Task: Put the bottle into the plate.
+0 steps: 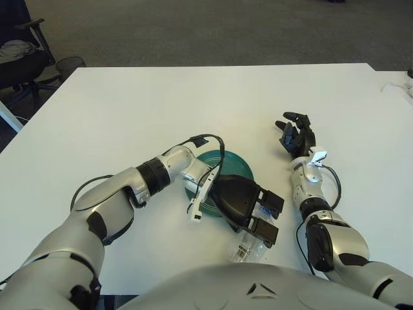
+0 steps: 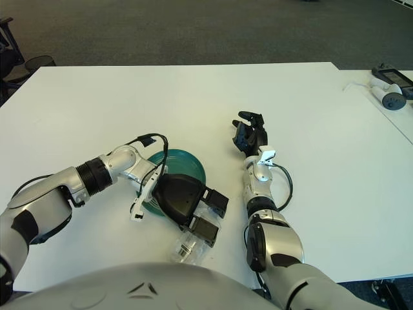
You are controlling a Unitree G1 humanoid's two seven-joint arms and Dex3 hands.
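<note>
A clear plastic bottle [image 1: 241,249] lies on the white table near the front edge, just right of and in front of the green plate [image 1: 236,166]. My left hand [image 1: 263,218] covers the plate's near right side and reaches over the bottle's upper part. Its fingers [image 1: 271,203] and thumb sit on either side of the bottle, not yet closed on it. Only the bottle's lower end pokes out below the hand, still down on the table. My right hand [image 1: 296,137] shows to the right of the plate with relaxed fingers, holding nothing.
An office chair [image 1: 18,57] and a mesh bin [image 1: 70,64] stand beyond the table's far left corner. Small devices [image 2: 390,95] lie on a neighbouring table at the far right. A black cable [image 1: 205,140] loops off my left wrist.
</note>
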